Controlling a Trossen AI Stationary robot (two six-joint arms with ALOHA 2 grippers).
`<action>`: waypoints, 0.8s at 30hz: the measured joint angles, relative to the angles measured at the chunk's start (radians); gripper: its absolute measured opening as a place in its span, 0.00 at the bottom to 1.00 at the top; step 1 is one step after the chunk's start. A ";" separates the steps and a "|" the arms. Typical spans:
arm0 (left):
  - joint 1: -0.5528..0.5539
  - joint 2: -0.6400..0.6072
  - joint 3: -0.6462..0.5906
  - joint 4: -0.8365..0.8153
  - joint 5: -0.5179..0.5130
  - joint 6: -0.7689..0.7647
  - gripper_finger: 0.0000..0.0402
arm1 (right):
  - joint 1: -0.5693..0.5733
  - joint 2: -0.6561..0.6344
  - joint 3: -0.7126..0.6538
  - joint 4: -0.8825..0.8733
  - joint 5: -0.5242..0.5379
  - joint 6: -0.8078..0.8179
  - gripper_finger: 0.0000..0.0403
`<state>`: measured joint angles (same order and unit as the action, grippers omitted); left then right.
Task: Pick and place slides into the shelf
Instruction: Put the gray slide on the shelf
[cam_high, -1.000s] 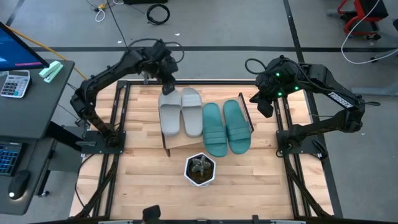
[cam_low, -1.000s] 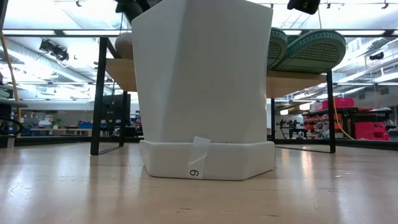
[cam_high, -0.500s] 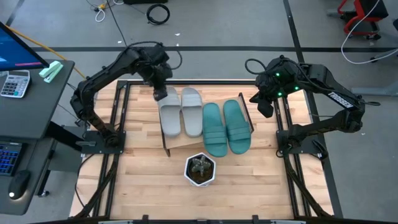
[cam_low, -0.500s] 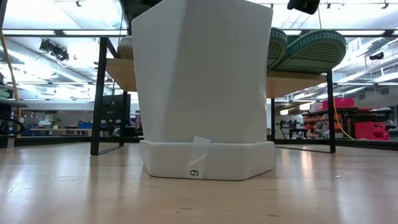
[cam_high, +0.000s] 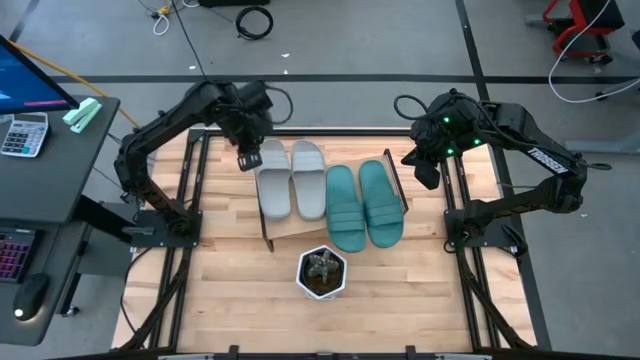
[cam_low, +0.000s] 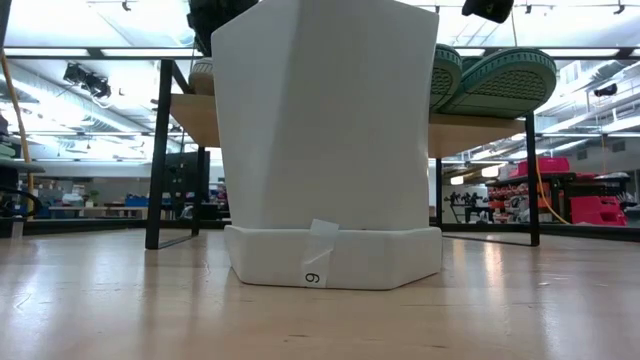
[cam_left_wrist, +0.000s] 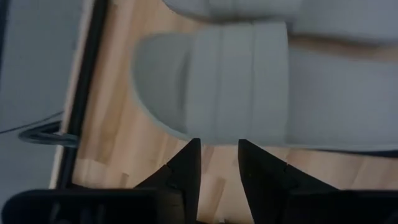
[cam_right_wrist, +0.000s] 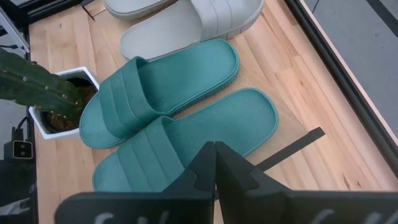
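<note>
**All 4 slides sit on the shelf, and a bump could knock one off**

The 4 slides lie side by side on the shelf (cam_high: 290, 232). The 2 grey slides (cam_high: 291, 180) are on the left arm's side. The 2 teal slides (cam_high: 362, 204) are on the right arm's side. The white pot (cam_high: 322, 272) with a plant stands on the table (cam_high: 225, 290) just in front of the shelf.

The left gripper (cam_high: 248, 159) hangs just beside the back end of the outer grey slide. It is not touching it. Its fingers (cam_left_wrist: 180, 174) are close together, with only a narrow gap, and they hold nothing.

If that gripper swings sideways after coming down lower, it could push the grey slide crooked or off the board. I think it should stay up while it swings.

The right gripper (cam_high: 425, 171) waits near the shelf's other end, apart from the teal slides. Its fingers look pressed together and empty.
</note>
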<state>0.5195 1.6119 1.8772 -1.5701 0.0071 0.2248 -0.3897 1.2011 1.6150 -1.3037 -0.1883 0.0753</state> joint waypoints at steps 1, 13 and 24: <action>-0.011 0.001 -0.020 -0.001 0.000 0.001 0.27 | 0.000 0.000 0.000 0.000 0.000 0.001 0.03; -0.064 0.002 -0.165 -0.002 -0.011 -0.011 0.27 | 0.000 0.000 0.000 0.000 0.000 0.003 0.03; -0.072 0.004 -0.167 0.046 -0.005 0.001 0.27 | 0.000 0.000 0.000 0.000 0.000 0.004 0.03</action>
<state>0.4476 1.6156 1.7100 -1.5244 0.0016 0.2256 -0.3897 1.2011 1.6152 -1.3041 -0.1884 0.0795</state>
